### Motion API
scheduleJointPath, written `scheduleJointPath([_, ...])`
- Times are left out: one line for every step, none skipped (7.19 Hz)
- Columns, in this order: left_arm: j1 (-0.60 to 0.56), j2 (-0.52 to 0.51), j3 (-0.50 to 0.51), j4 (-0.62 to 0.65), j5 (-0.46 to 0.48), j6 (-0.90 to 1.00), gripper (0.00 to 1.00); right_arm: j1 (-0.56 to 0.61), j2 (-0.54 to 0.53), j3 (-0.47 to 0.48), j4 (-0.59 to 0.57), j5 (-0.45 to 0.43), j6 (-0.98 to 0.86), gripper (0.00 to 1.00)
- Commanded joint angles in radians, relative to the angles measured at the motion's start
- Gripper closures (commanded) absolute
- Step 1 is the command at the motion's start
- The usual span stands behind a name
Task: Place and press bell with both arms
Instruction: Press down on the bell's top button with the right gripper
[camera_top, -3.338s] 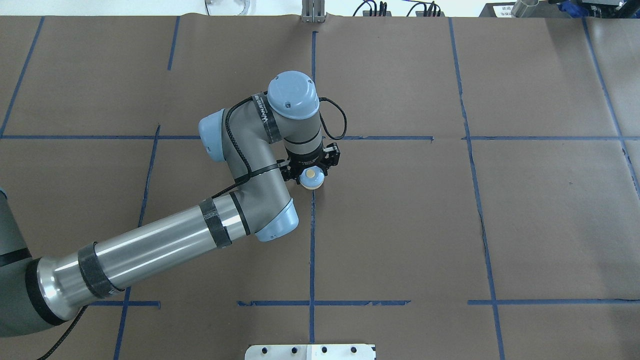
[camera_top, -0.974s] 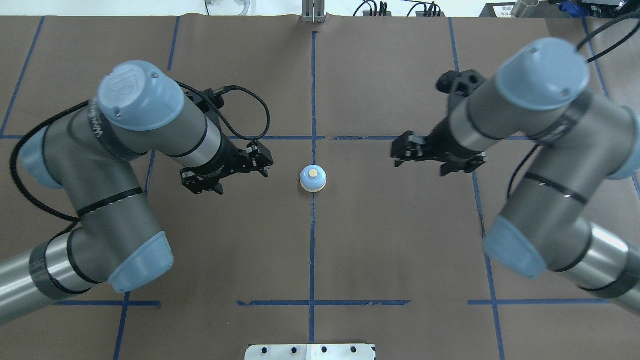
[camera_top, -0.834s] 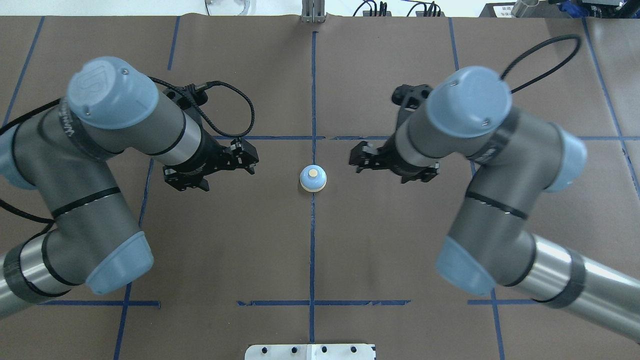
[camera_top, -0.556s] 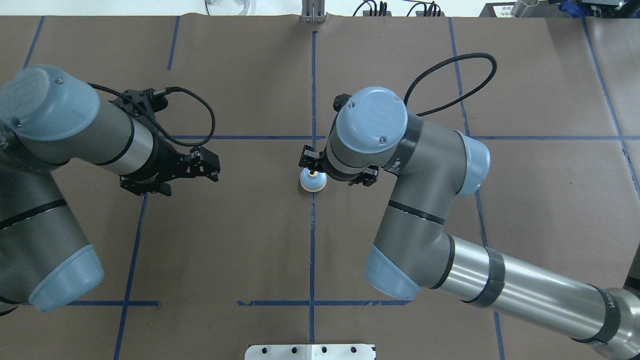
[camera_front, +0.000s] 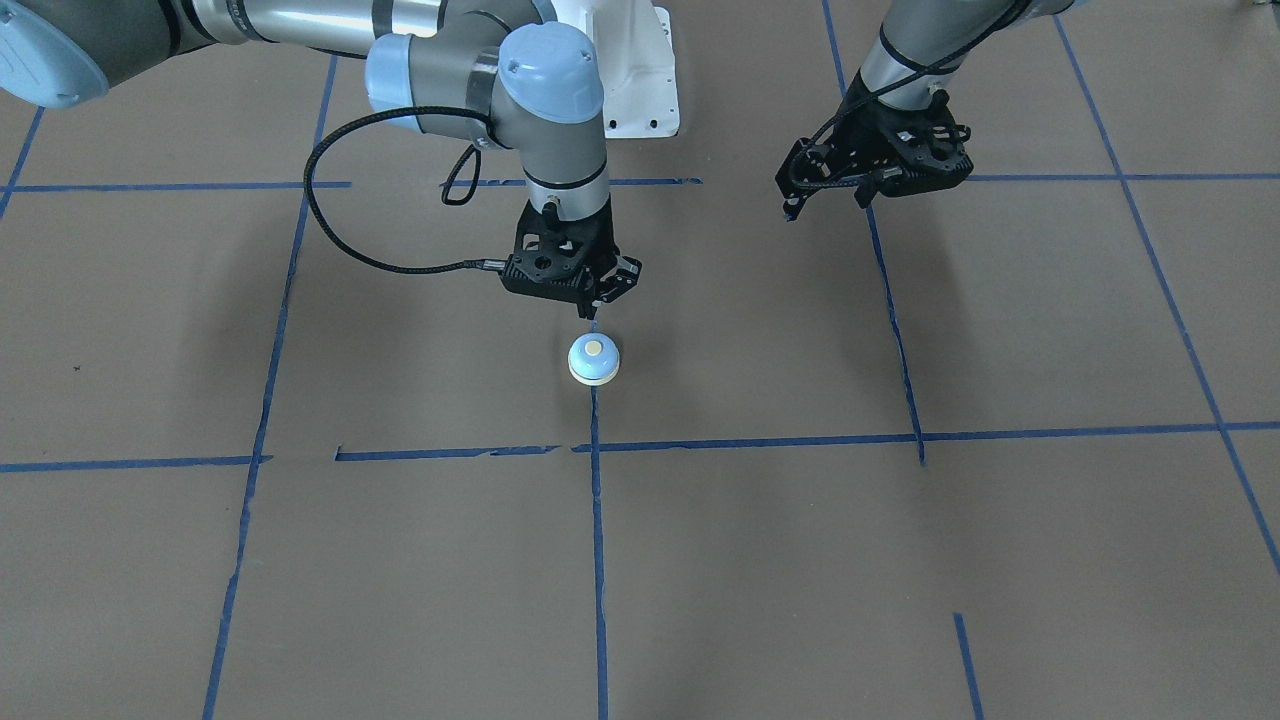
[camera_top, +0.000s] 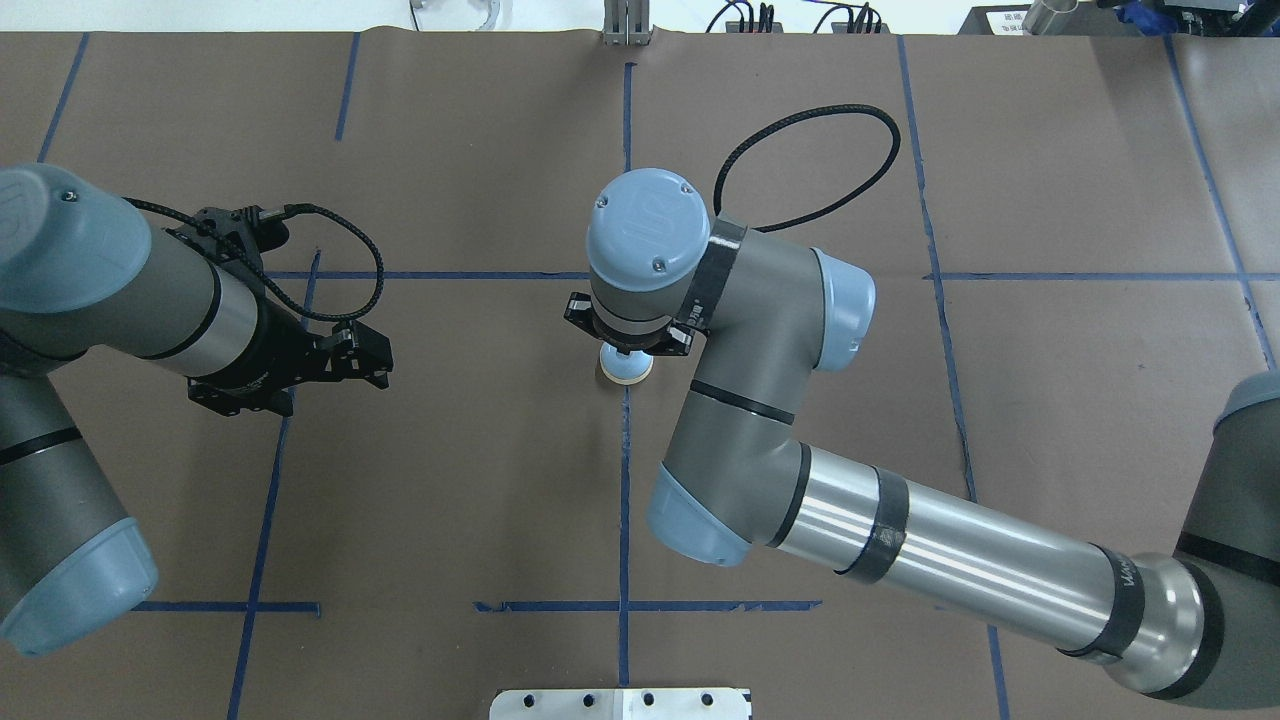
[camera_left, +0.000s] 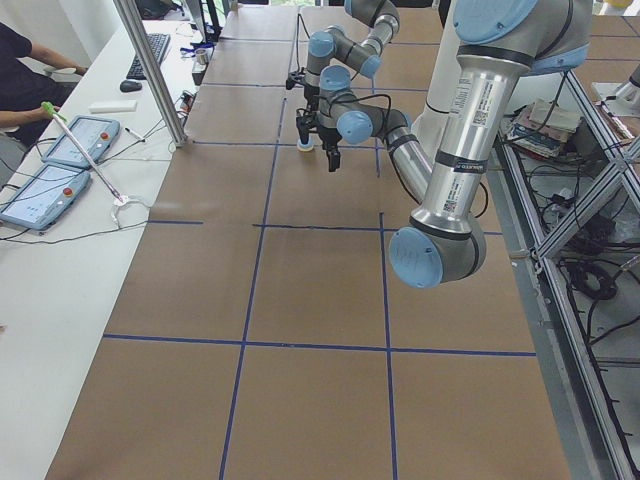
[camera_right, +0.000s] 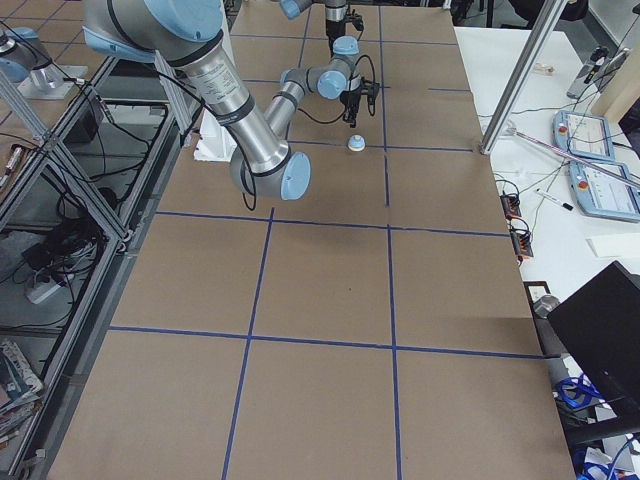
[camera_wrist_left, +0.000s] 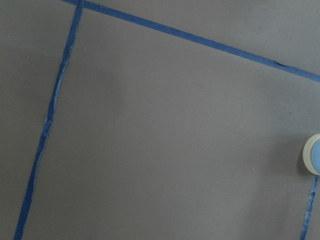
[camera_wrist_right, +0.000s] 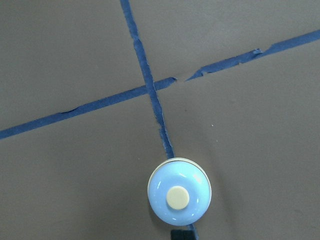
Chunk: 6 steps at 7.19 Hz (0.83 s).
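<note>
Right gripper (camera_front: 592, 312) is hovering just above the bell (camera_front: 594, 360), fingers pinched together on nothing, while left gripper (camera_top: 376, 358) is hanging open well away from it.

Brown paper (camera_wrist_left: 165, 140) crossed by blue tape lines (camera_wrist_left: 47, 120); the bell's (camera_wrist_left: 314, 154) edge peeks in at the right edge.

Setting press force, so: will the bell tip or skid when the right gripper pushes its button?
Tipping seems unlikely: the bell is a low dome on a wider base ring, flat on the paper. An off-centre push from the right gripper might skid it, since nothing holds it.
</note>
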Motion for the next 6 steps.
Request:
scheduleJointPath([0.005,-0.001,-0.002,0.038,0.004,0.000,0.00,0.008,0.036,-0.061,0.003,0.000,0.005,1.00])
scheduleJointPath([0.005,-0.002,-0.002,0.038,0.004,0.000,0.00,0.014,0.036,-0.085,0.003,0.001,0.005,1.00])
scheduleJointPath([0.005,-0.001,-0.002,0.038,0.004,-0.002,0.00,0.020,0.036,-0.098,0.002,0.008,0.003,1.00])
scheduleJointPath([0.005,-0.002,-0.002,0.038,0.004,-0.003,0.00,0.020,0.036,-0.107,0.003,0.023,0.005,1.00])
scheduleJointPath([0.005,-0.002,-0.003,0.038,0.004,-0.005,0.00,0.020,0.034,-0.112,0.005,0.049,0.000,1.00])
scheduleJointPath([0.005,-0.002,-0.005,0.038,0.004,-0.008,0.00,0.031,0.032,-0.113,0.005,0.095,-0.003,1.00])
